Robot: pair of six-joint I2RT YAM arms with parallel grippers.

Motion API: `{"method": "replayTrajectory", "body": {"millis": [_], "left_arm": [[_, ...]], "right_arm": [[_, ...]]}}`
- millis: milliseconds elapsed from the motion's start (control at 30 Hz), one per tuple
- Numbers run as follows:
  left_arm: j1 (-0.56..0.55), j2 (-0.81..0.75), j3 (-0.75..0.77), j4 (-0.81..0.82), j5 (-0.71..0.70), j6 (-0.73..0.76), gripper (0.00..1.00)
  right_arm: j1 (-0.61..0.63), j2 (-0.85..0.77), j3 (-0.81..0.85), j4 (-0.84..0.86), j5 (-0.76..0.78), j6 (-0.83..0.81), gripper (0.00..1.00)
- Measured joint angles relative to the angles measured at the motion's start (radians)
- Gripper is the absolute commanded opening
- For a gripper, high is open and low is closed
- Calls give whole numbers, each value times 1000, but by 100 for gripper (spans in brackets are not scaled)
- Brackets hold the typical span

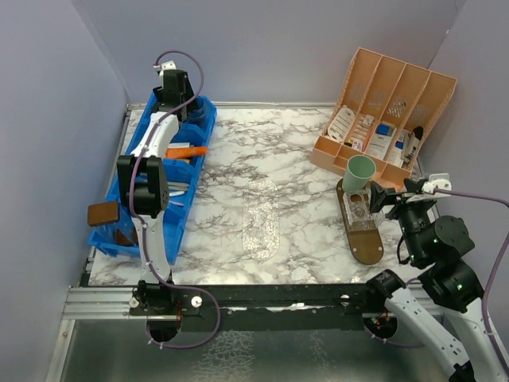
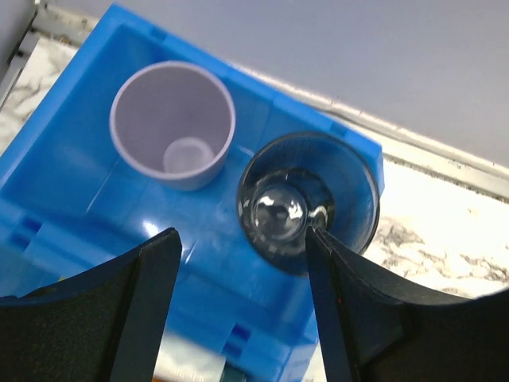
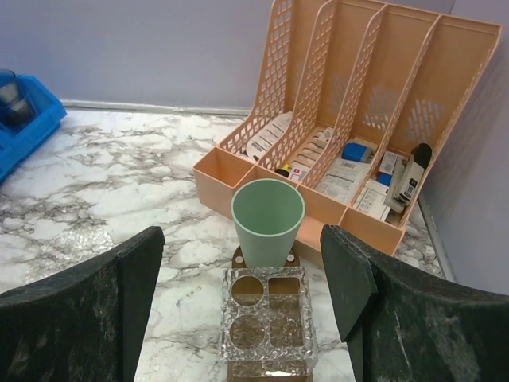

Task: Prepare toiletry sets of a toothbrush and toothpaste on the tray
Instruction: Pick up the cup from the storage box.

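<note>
1. Left gripper (image 2: pixel 242 233): jaws spread, nothing held. It hangs over the far end of the blue bin (image 2: pixel 95 207), at the table's far left.
2. The smoky dark cup (image 2: pixel 310 199) sits in the bin's corner, with the lilac cup (image 2: pixel 173 123) just to its left.
3. Risk: one finger lines up with the dark cup's rim. An off-centre close would likely tip it or knock it into the lilac cup.
4. Risk: the bin walls crowd that corner, so a finger could catch there.
5. Right gripper (image 3: pixel 241 231): spread and empty, facing the mint green cup (image 3: pixel 268 219) on the tray (image 1: pixel 367 243) at right. The clear holder (image 3: pixel 268 318) is just nearer. A forward nudge would likely topple the cup.
6. Room: open marble table (image 1: pixel 262 151) mid-scene. The peach organiser (image 3: pixel 382 95) blocks the far right.
</note>
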Motion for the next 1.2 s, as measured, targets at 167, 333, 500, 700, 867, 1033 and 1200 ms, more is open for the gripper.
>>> {"method": "replayTrajectory", "body": {"millis": [167, 333, 500, 700, 867, 1033, 1200], "left_arm": [[0, 117, 142, -12, 4, 21, 55], [0, 173, 188, -27, 4, 21, 50], [2, 201, 203, -35, 4, 8, 42], [3, 214, 220, -42, 26, -21, 29], [11, 216, 233, -42, 55, -53, 12], [24, 216, 246, -65, 98, -76, 4], [35, 216, 273, -113, 132, -85, 0]], "right_arm": [[0, 30, 0, 0, 5, 0, 80], [0, 51, 0, 1, 11, 0, 80], [0, 52, 0, 1, 19, -1, 80], [0, 52, 0, 1, 24, -1, 80], [0, 52, 1, 0, 24, 0, 80], [0, 51, 15, -1, 25, 0, 80], [0, 42, 19, -1, 26, 1, 80]]}}
